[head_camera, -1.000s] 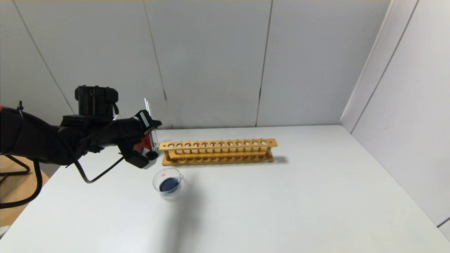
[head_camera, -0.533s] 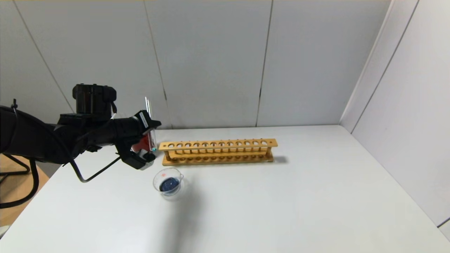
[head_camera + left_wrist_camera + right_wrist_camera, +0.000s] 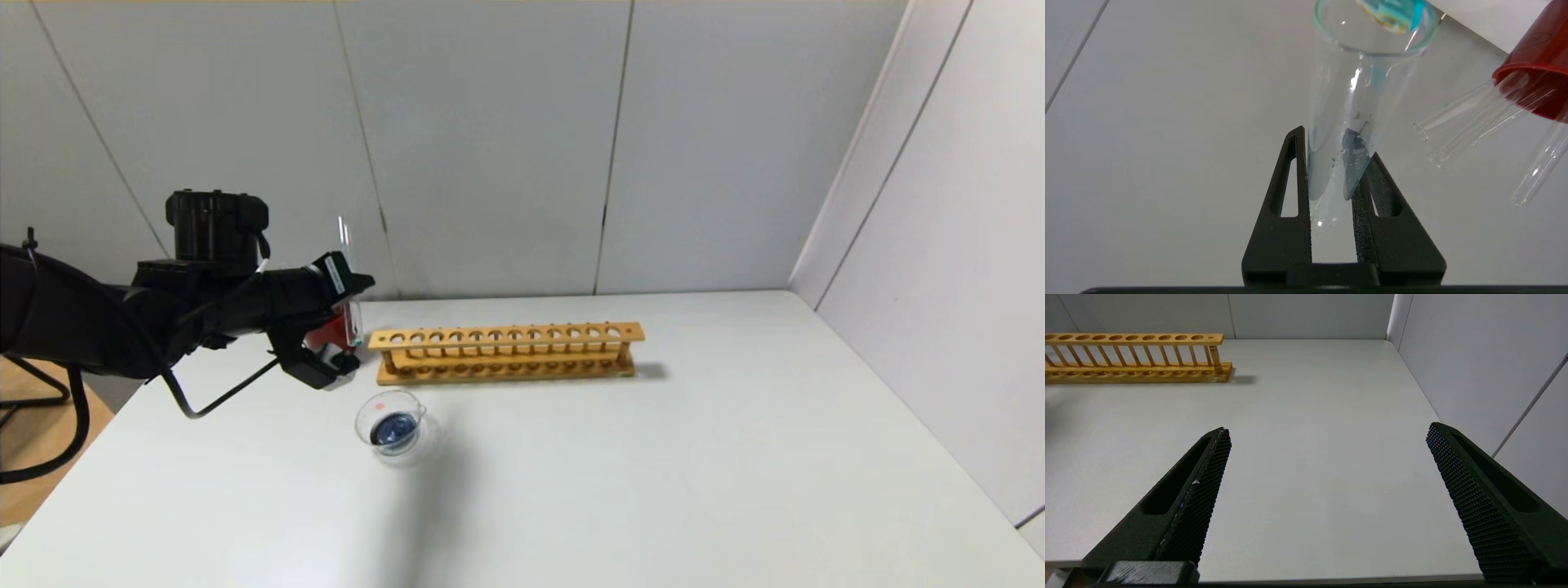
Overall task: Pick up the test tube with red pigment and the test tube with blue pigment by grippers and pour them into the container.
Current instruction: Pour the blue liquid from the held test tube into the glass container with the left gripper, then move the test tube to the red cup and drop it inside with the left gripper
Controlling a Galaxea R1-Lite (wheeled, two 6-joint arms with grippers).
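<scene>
My left gripper [image 3: 349, 320] is shut on the test tube with blue pigment [image 3: 349, 278] and holds it upside down in the air, above the container and just past the rack's left end. In the left wrist view the tube [image 3: 1359, 102] sits between the black fingers [image 3: 1290, 192], with only a teal film on the glass. The container [image 3: 392, 428], a clear glass dish with dark blue liquid in it, stands on the table below the tube. I see no tube with orange-red liquid. My right gripper [image 3: 1329, 428] is open and empty over the table's right side, out of the head view.
A wooden tube rack [image 3: 506, 351] with empty holes stands at mid-table and also shows in the right wrist view [image 3: 1135, 355]. A dark red cup [image 3: 1535, 77] holds colourless tubes [image 3: 1461, 126] beside my left gripper. Walls close off the back and right.
My left gripper has risen a little with the tube, which now stands a bit higher. The container and rack have not moved.
</scene>
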